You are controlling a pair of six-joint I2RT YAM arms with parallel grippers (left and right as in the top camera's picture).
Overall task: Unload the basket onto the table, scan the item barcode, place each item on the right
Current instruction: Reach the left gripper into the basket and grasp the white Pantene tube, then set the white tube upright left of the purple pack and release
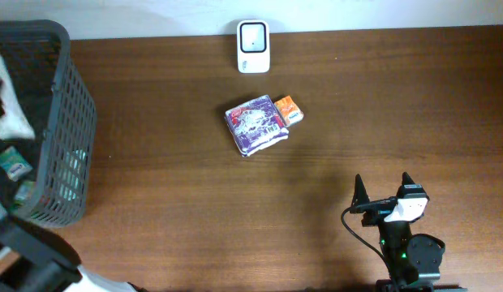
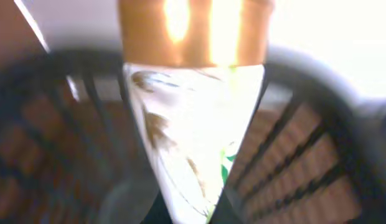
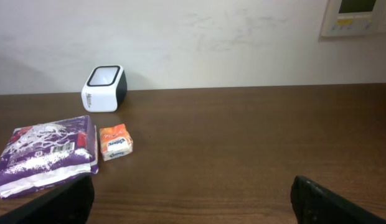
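Tube (image 2: 193, 124), white with a copper-orange cap, sits down in the basket (image 1: 69, 122), pinched by your closed left gripper (image 2: 192, 214). It looks filled and fairly stiff; hold it near an edge. Your right gripper (image 3: 193, 196) gapes wide, empty.

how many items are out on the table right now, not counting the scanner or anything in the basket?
2: a purple packet mid-table and a small orange box just right of it, both near the scanner. What's in the basket is partly hidden.
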